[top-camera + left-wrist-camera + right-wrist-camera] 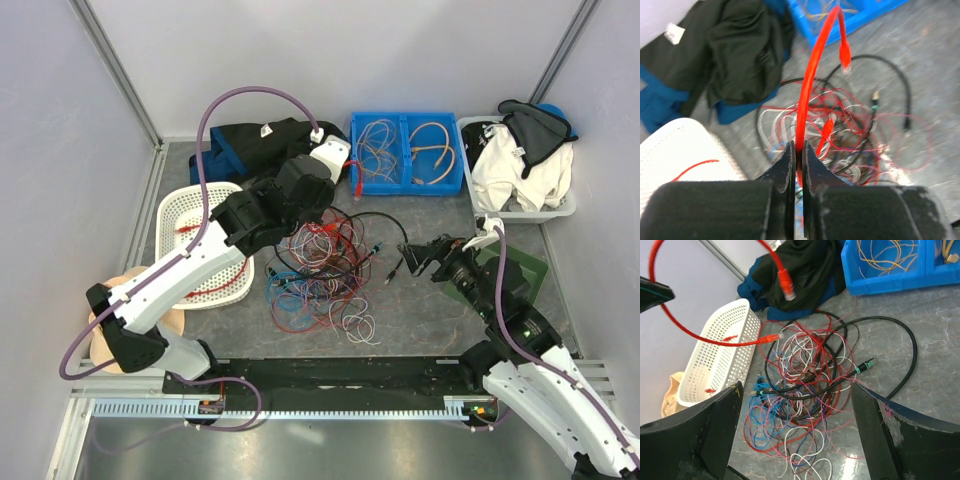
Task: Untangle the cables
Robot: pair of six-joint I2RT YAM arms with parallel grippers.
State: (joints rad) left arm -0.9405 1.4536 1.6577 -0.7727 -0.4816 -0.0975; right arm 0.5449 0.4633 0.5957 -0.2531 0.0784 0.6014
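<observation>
tabletop: grey mottled tabletop (pixel 430 320) is carrying everything
task cables: messy tangle of thin red, black, white and blue cables (pixel 325 275) is lying mid-tabletop, between the two arms, just right of the basket
jacket: dark black-and-blue jacket (pixel 250 140) is lying crumpled at the far left
basket: white perforated plastic basket (pixel 222 192) is sitting left of the tangle, with red wire inside
blue tray: blue two-compartment plastic tray (pixel 410 188) is sitting at the far edge, holding loose wires
white bin: white plastic bin (pixel 520 212) is sitting far right, holding clothing
left hand: left hand (pixel 799 152) is pressing together, pinching the thick red cable
right hand: right hand (pixel 796 386) is hanging spread wide over the tangle's right side, gripping nothing
red cable: thick red cable with plug ends (pixel 812 75) is arcing up from the left hand, above the tangle
black cable: thick black cable (pixel 910 355) is looping out to the tangle's right
</observation>
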